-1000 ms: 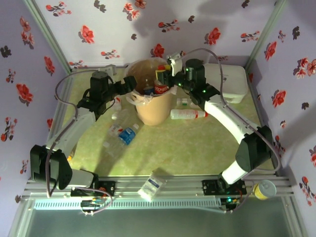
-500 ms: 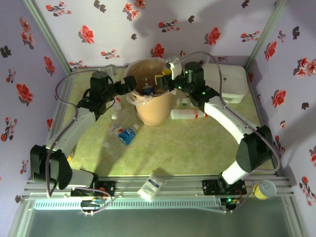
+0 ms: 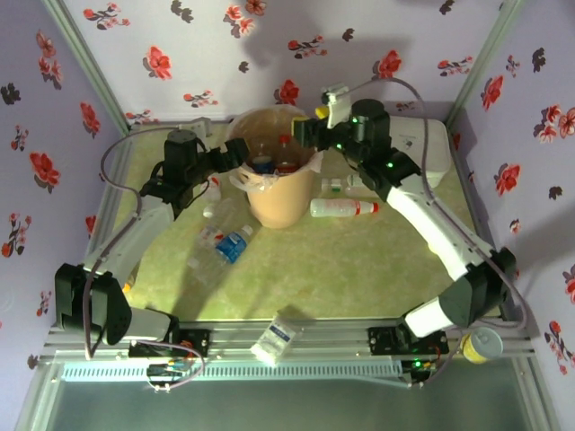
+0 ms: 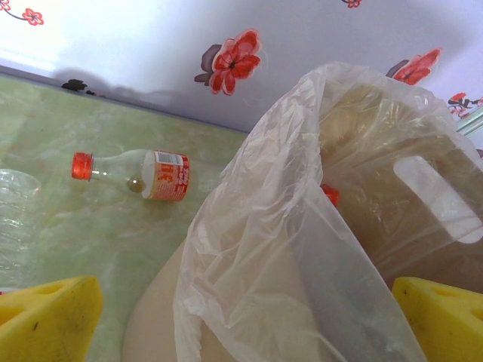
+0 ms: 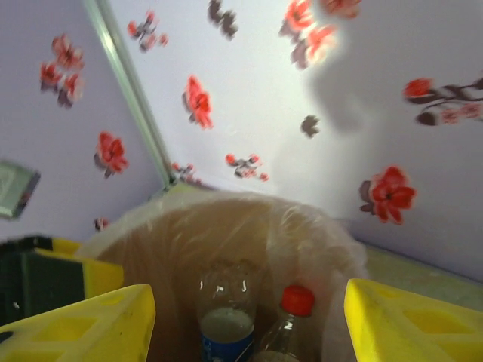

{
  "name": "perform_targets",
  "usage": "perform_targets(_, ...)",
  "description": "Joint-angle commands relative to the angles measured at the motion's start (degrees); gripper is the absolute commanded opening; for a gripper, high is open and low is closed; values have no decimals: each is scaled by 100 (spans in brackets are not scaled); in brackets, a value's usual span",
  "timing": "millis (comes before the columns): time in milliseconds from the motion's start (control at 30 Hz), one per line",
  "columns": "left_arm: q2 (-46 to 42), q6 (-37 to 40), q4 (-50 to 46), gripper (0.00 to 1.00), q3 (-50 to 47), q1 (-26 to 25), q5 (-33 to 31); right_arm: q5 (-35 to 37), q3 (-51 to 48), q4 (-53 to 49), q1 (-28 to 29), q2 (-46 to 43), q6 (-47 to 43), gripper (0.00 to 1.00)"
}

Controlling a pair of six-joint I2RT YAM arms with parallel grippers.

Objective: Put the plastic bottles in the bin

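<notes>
My right gripper (image 3: 304, 135) hangs over the bin (image 3: 280, 202) rim, half open and empty; two bottles (image 5: 226, 317) are inside. The next bottle (image 3: 343, 208) lies on the table (image 3: 296, 269) just right of the bin, long axis left-right, nearer this arm. My left gripper (image 3: 235, 154) is wide open, empty.

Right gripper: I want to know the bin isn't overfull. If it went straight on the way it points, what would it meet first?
Likely something inside the bin: the right gripper, jaws apart, aims between the red-capped bottle and the blue-labelled bottle beside it. Which comes first is unclear.
</notes>
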Motion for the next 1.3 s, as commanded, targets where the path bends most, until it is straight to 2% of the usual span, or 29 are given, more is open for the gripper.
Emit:
perform_targets(0, -10, -1, 68, 98, -13, -3, 65, 896, 64, -494, -206, -436, 865, 67)
perform_targets(100, 5, 11, 73, 98, -13, -6, 65, 1295, -234, -792, -637, -705, 1741, 67)
perform_targets(200, -10, 0, 85, 98, -22, -1, 73, 1338, -695, -1064, -1234, -881, 2808, 67)
perform_targets(300, -12, 0, 107, 98, -14, -12, 82, 1415, -1294, -951, -1565, -1013, 3596, 66)
perform_targets(500, -71, -6, 69, 98, -13, -14, 90, 1839, -2208, -810, -1890, -915, 5088, 65)
perform_targets(667, -142, -35, 78, 98, -48, -15, 95, 1674, -3333, 167, -2078, -749, 6347, 63)
perform_targets(1067, -168, -44, 61, 98, -31, -15, 91, 1252, -3930, 1038, -2171, 497, 7197, 59)
perform_targets(1267, -168, -26, 35, 98, -22, -16, 91, 1012, -4188, 1413, -2168, 776, 7544, 58)
